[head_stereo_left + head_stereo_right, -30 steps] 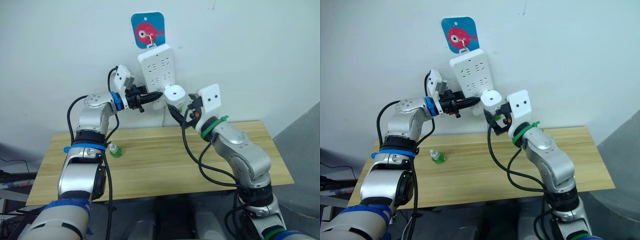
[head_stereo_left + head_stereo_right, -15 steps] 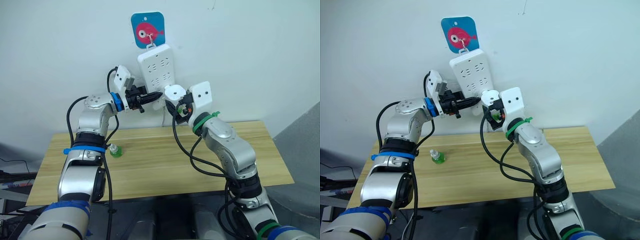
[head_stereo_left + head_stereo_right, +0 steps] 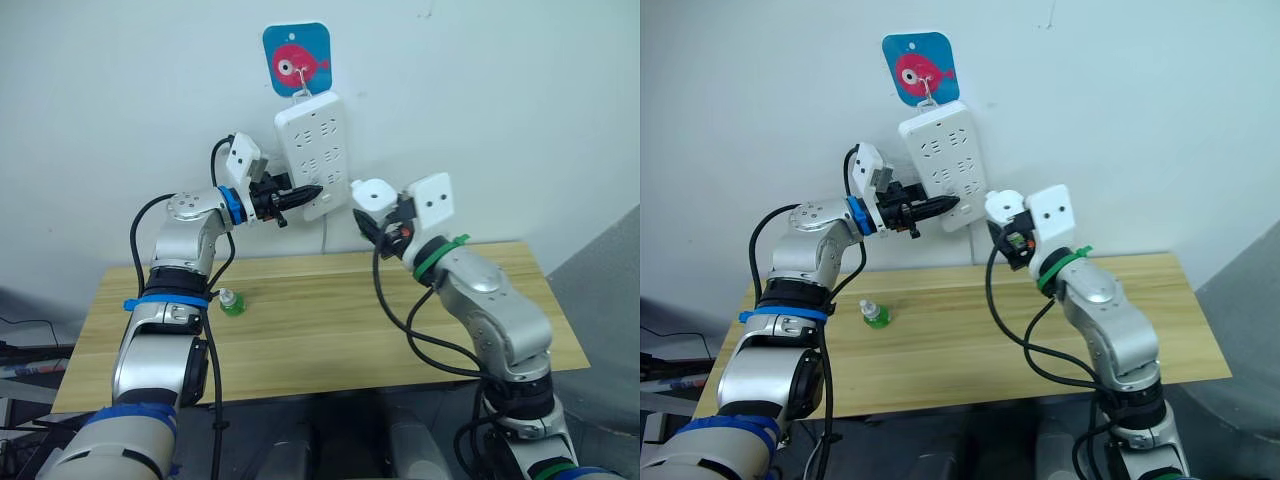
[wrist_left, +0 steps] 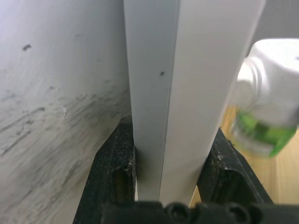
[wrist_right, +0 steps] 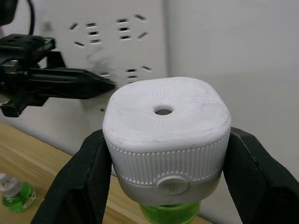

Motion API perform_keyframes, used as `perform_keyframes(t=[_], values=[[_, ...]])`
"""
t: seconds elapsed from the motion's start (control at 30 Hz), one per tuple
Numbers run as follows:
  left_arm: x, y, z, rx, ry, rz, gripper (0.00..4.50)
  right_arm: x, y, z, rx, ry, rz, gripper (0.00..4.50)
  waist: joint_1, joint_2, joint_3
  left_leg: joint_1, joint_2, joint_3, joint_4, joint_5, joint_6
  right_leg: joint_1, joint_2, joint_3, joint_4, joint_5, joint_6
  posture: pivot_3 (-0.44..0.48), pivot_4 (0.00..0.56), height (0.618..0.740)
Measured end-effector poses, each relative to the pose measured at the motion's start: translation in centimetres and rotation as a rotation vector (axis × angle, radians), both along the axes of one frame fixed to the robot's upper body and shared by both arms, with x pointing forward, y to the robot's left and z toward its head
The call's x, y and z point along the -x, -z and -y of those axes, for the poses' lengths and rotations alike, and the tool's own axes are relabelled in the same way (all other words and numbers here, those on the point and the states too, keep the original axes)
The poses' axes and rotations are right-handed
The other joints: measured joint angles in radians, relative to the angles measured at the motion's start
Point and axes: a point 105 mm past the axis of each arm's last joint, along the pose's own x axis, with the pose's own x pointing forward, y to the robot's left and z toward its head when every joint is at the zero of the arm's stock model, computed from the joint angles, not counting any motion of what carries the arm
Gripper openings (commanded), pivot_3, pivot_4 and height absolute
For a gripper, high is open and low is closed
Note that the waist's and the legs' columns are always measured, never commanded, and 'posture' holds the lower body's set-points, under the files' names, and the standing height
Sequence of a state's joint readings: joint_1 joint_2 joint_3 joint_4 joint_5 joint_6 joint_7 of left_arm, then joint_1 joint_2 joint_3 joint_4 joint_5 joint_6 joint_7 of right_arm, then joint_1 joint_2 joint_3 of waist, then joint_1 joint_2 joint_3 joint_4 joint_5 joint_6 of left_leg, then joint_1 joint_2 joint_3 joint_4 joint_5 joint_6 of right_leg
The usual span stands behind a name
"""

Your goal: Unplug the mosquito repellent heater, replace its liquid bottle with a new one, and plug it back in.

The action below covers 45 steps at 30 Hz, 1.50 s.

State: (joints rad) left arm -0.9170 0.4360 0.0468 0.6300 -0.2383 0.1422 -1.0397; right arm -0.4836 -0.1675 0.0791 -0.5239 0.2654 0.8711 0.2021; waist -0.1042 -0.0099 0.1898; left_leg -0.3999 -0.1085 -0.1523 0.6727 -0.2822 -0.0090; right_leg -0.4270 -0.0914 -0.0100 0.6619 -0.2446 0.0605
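At lower left of the head view a small green bottle stands on the wooden table. Above it, the left gripper pinches the lower edge of the white power strip hanging on the wall, steadying it. Right of centre, the right gripper clamps the mosquito repellent heater between its 2 fingers, clear of the strip — unplugged, apparently, with a green bottle under it. Next comes swapping bottles — a 2-handed job, likely.

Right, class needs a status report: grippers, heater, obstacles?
Left gripper clamps power strip. Right gripper holds heater, unplugged, beside the strip. Nothing between them.
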Motion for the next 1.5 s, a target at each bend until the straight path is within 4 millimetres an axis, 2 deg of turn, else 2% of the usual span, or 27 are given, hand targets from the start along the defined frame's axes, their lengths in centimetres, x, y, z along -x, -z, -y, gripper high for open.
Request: perform_keyframes(t=[0.03, 0.1, 0.17, 0.3, 0.37, 0.4, 0.5, 0.57, 0.67, 0.73, 0.8, 0.93, 1.0, 1.27, 1.5], values=[[0.0, 0.1, -0.1, 0.002, -0.007, 0.001, 1.35, 0.2, -0.2, 0.1, -0.007, -0.007, 0.001, 2.96, -0.001, 0.0, 0.0, 0.0, 0.001, 0.0, 0.002, 0.0, 0.0, 0.0, 0.0, 0.0, 0.001, 0.0, 0.0, -0.177, 0.194, 0.74], [-0.1, 0.2, -0.3, 0.009, -0.018, 0.004, 2.08, 0.4, -0.4, 0.0, -0.018, -0.03, -0.003, 2.96, -0.002, 0.0, 0.0, 0.001, 0.002, -0.001, 0.003, 0.001, -0.001, 0.001, 0.001, 0.0, 0.003, 0.0, 0.0, -0.177, 0.194, 0.74], [0.1, 0.5, -0.6, 0.001, -0.023, 0.007, 2.56, 0.6, -0.4, -0.1, -0.02, -0.05, -0.011, 2.96, -0.003, 0.0, 0.0, 0.002, 0.002, 0.0, 0.003, 0.001, -0.001, 0.001, 0.001, 0.001, 0.004, 0.0, 0.0, -0.17, 0.196, 0.74], [0.4, 2.2, -2.1, -0.013, -0.072, -0.03, 3.77, 0.3, -0.3, 0.6, -0.043, -0.045, -0.022, 2.96, -0.007, 0.0, 0.0, 0.001, 0.001, 0.0, 0.003, 0.001, -0.001, 0.001, 0.001, 0.001, 0.003, 0.0, 0.0, -0.164, 0.202, 0.74], [0.9, 3.4, -3.7, -0.023, -0.138, -0.044, 4.36, -0.1, -0.2, 1.0, -0.089, -0.036, -0.045, 2.96, -0.01, 0.001, 0.0, 0.001, 0.001, 0.001, 0.003, 0.0, -0.001, 0.001, 0.001, 0.002, 0.003, 0.0, 0.0, -0.163, 0.2, 0.74], [1.5, 4.3, -4.7, -0.033, -0.172, -0.056, 4.44, -0.3, -0.1, 1.3, -0.122, -0.028, -0.062, 2.96, -0.014, 0.001, 0.0, 0.002, 0.002, 0.001, 0.002, 0.0, -0.001, 0.0, 0.001, 0.003, 0.003, 0.0, 0.0, -0.161, 0.201, 0.74], [4.0, 7.7, -6.8, -0.05, -0.253, -0.124, 4.44, -1.0, 0.2, 2.9, -0.229, 0.027, -0.108, 2.96, -0.017, 0.001, 0.0, 0.001, 0.002, 0.001, 0.001, 0.0, -0.001, -0.001, 0.001, 0.005, 0.003, 0.0, 0.0, -0.149, 0.203, 0.74], [6.1, 9.0, -6.7, -0.071, -0.247, -0.136, 4.44, -1.2, 0.4, 3.6, -0.326, 0.037, -0.151, 2.96, -0.009, 0.002, 0.0, 0.001, 0.002, 0.001, 0.001, 0.0, -0.001, -0.001, 0.001, 0.005, 0.003, 0.0, 0.0, -0.14, 0.206, 0.74], [9.2, 8.4, -4.4, -0.078, -0.167, -0.075, 4.44, -1.5, 1.2, 4.5, -0.541, 0.037, -0.27, 2.96, 0.013, 0.004, 0.001, 0.001, 0.003, 0.001, 0.002, 0.0, -0.001, 0.002, 0.001, 0.005, 0.002, 0.0, 0.0, -0.13, 0.207, 0.74], [10.3, 7.3, -2.8, -0.082, -0.126, -0.017, 4.44, -1.5, 1.7, 4.5, -0.656, 0.008, -0.354, 2.96, 0.027, 0.005, 0.002, 0.002, 0.003, 0.001, 0.002, 0.0, -0.001, 0.003, 0.001, 0.005, 0.002, 0.0, -0.001, -0.116, 0.208, 0.74], [10.9, 6.2, -0.3, -0.037, -0.083, 0.04, 4.44, -1.5, 1.6, 4.5, -0.806, -0.047, -0.428, 2.96, 0.043, 0.008, 0.004, 0.002, 0.002, 0.002, 0.003, 0.0, 0.0, 0.004, 0.001, 0.005, 0.001, 0.0, -0.001, -0.111, 0.208, 0.74], [10.9, 5.0, 5.0, 0.07, -0.017, 0.081, 4.44, -0.7, 1.0, 3.8, -0.938, -0.161, -0.52, 2.96, 0.051, 0.008, 0.004, 0.002, 0.002, 0.002, 0.003, 0.001, 0.0, 0.004, 0.001, 0.005, 0.003, 0.0, -0.001, -0.112, 0.205, 0.74], [10.9, 4.4, 6.6, 0.084, 0.006, 0.11, 4.44, -0.2, 0.7, 3.5, -0.961, -0.194, -0.542, 2.96, 0.045, 0.009, 0.004, 0.003, 0.003, 0.004, 0.003, 0.001, 0.0, 0.004, 0.001, 0.006, 0.003, 0.0, -0.001, -0.112, 0.205, 0.74], [9.7, 2.7, 8.3, 0.123, -0.044, 0.206, 4.44, 0.9, 1.1, 2.9, -0.966, -0.213, -0.615, 2.96, 0.021, 0.009, 0.004, 0.004, 0.005, 0.009, 0.003, 0.0, 0.001, 0.004, 0.002, 0.008, 0.003, 0.0, 0.0, -0.137, 0.199, 0.74], [9.3, 3.2, 8.4, 0.134, -0.055, 0.178, 4.44, 1.5, 0.0, 2.5, -0.97, -0.249, -0.605, 2.96, 0.02, 0.009, 0.004, 0.005, 0.007, 0.016, 0.003, -0.001, 0.002, 0.004, 0.005, 0.008, 0.002, 0.0, 0.0, -0.148, 0.201, 0.74]])
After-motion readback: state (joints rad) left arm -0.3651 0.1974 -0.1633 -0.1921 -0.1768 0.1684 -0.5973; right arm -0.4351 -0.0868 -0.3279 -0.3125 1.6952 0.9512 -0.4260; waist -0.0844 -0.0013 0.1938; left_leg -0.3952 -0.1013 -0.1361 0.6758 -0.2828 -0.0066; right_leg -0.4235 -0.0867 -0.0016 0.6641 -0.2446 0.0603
